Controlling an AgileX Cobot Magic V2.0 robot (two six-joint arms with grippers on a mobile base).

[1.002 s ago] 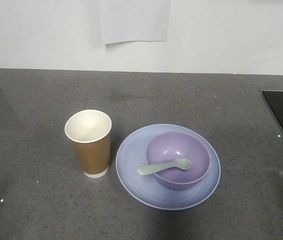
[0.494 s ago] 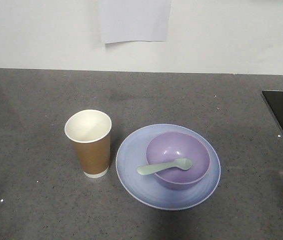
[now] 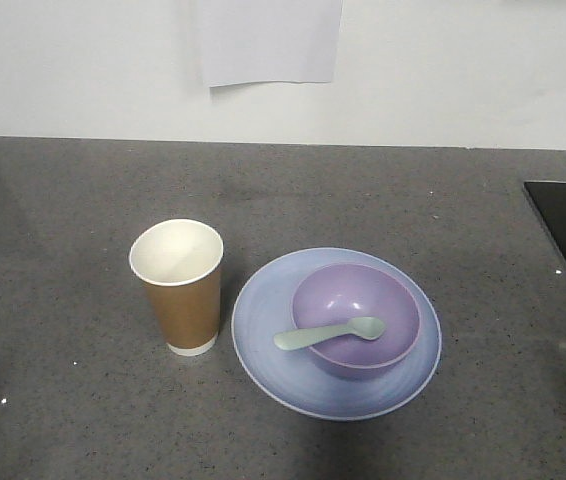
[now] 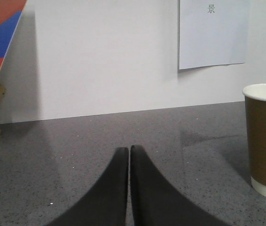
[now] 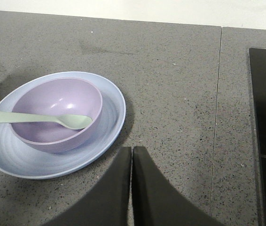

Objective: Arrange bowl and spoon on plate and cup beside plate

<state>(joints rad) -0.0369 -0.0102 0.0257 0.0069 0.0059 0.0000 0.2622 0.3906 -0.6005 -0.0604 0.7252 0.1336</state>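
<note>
Bowl (image 3: 355, 320) sits on plate (image 3: 335, 333); spoon (image 3: 329, 333) lies across bowl rim, handle apparently overhanging leftward. Cup (image 3: 178, 286) upright on worktop (image 3: 73, 210), just left of plate. Left hand (image 4: 129, 151) and right hand (image 5: 131, 150) both closed, empty.

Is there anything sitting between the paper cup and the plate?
No. In the front view, only a narrow strip of bare grey countertop separates the cup from the plate.
</note>
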